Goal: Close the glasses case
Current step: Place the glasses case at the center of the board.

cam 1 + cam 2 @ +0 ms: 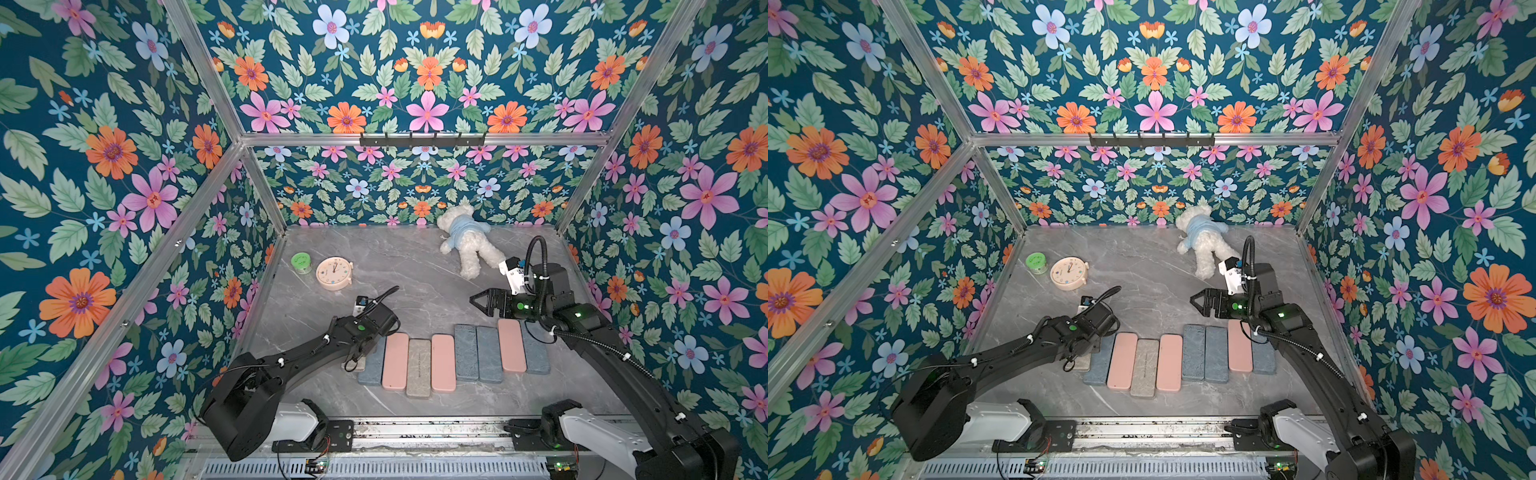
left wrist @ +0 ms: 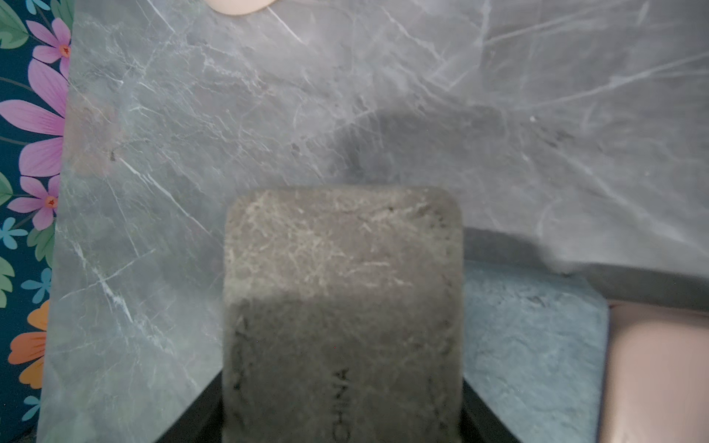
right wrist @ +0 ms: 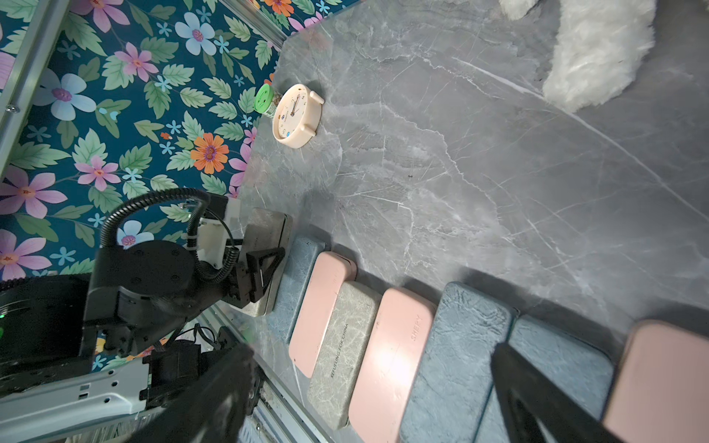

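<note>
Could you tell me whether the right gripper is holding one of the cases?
No, the right gripper is open with nothing between its jaws, clear of the cases.

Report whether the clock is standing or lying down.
Lying down. The clock rests on its back on the table, dial facing up, its two feet sticking out sideways.

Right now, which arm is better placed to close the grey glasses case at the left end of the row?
Left. The left gripper straddles the grey case, jaws against both its sides. The right gripper hangs open above the table near the row's other end, holding nothing.
</note>
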Tool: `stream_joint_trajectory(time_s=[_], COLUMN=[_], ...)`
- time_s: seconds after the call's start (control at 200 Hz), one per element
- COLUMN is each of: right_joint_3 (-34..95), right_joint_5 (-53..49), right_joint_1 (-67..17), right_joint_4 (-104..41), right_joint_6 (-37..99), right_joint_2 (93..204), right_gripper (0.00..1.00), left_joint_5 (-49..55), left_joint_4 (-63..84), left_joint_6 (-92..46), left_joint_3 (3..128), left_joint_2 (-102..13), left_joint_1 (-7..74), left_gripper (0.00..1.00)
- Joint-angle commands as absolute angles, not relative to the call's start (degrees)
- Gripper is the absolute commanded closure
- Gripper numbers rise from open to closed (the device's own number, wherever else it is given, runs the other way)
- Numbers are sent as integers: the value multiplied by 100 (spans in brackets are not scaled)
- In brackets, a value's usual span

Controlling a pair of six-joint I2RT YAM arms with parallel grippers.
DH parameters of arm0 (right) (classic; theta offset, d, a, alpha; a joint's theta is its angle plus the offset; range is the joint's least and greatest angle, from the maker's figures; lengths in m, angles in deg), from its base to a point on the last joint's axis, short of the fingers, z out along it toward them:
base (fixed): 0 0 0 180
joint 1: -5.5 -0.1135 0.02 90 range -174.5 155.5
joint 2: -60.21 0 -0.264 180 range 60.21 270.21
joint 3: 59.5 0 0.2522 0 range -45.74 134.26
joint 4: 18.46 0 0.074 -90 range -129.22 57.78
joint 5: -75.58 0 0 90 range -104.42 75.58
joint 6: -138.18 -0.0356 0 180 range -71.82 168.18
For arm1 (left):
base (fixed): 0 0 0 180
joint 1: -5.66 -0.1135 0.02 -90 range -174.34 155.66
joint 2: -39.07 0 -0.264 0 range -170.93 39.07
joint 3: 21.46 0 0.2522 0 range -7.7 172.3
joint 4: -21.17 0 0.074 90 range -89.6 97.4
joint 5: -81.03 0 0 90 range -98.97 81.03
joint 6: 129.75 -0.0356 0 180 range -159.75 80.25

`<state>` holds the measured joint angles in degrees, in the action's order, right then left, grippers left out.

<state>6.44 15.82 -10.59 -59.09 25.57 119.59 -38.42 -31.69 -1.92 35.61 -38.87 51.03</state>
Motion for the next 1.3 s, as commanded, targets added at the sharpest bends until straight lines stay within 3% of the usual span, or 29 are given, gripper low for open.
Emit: stream_joint_trajectory(time_s=[0.0,0.43,0.75,1.065,1.295], right_joint_3=[655,647,629,637,630], right_joint_5=[1678,1730,1749,1788,1797], right_joint_1=[-1062,-1065,-1060,-1065,-1066], right_joint_4=[-5823,-5832,-5901,-5865,-5858], right_joint_6=[2550,2568,2603,2612,2618], right_joint_2=[11910,11915,11777,11827,11840], right_gripper=[3,3,3,3,3], left_joint_5=[-4353,-4514,-4415,-4294,-4393], left_joint_4=[-3760,-4279,-4311,-4146,-4213], left_joint_6=[440,1045,981,750,844], left_joint_3=[3667,3562,3661,3754,3818], left_joint_2=[-4100,-3847,-4262,-4688,-4749], left_joint_1=[5191,5411,5410,5410,5409], left_gripper=[40,41,38,18,13])
